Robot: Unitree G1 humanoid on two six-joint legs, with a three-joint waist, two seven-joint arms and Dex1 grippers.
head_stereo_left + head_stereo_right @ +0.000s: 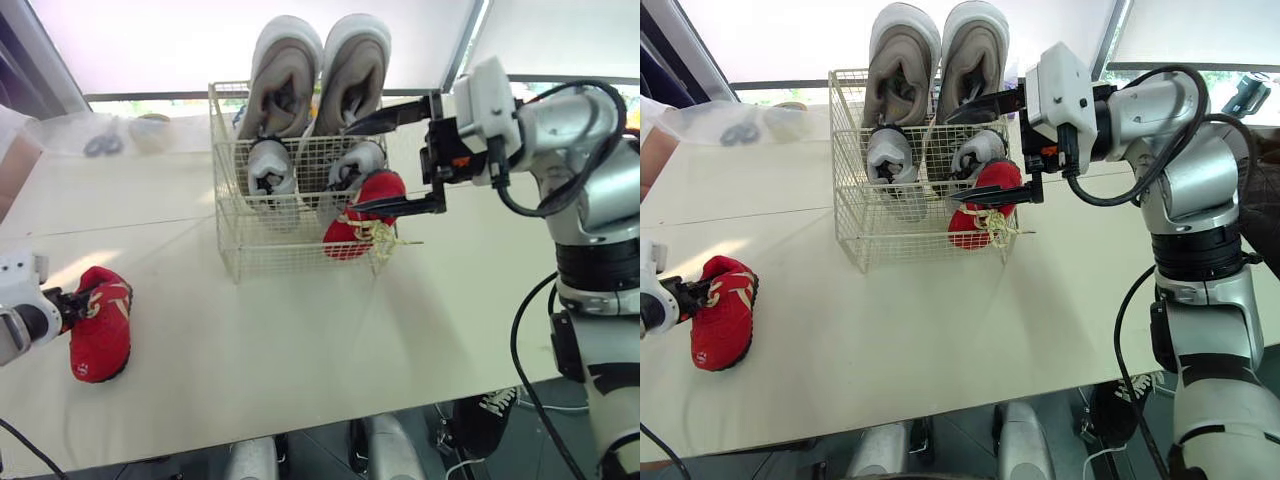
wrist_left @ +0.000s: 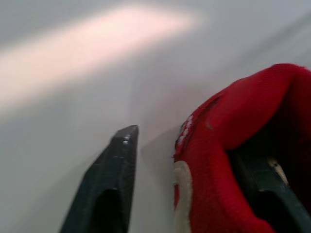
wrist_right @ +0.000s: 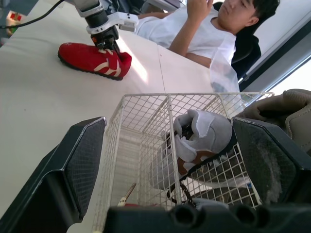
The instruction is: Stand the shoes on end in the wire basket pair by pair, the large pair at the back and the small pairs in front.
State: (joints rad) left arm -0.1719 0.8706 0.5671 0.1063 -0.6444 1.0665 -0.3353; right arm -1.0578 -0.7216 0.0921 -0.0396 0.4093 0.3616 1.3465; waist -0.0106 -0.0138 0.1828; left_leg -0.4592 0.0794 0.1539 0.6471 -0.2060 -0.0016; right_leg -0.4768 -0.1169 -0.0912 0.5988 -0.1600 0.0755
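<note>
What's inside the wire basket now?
Large beige pair at the back, small grey pair in front, one red shoe at the front right. Floor of the wire basket is hidden.

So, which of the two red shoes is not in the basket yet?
The red shoe lying on the table at the robot's left. The other red shoe already stands on end at the front right of the basket.

Pale table (image 1: 300, 330); bright window (image 1: 150, 40) behind

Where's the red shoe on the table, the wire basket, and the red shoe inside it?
Red shoe on the table (image 1: 100, 338): left eye view, its red upper.
Wire basket (image 1: 270, 252): left eye view, front wire wall.
Red shoe in the basket (image 1: 340, 238): left eye view, lower end.
</note>
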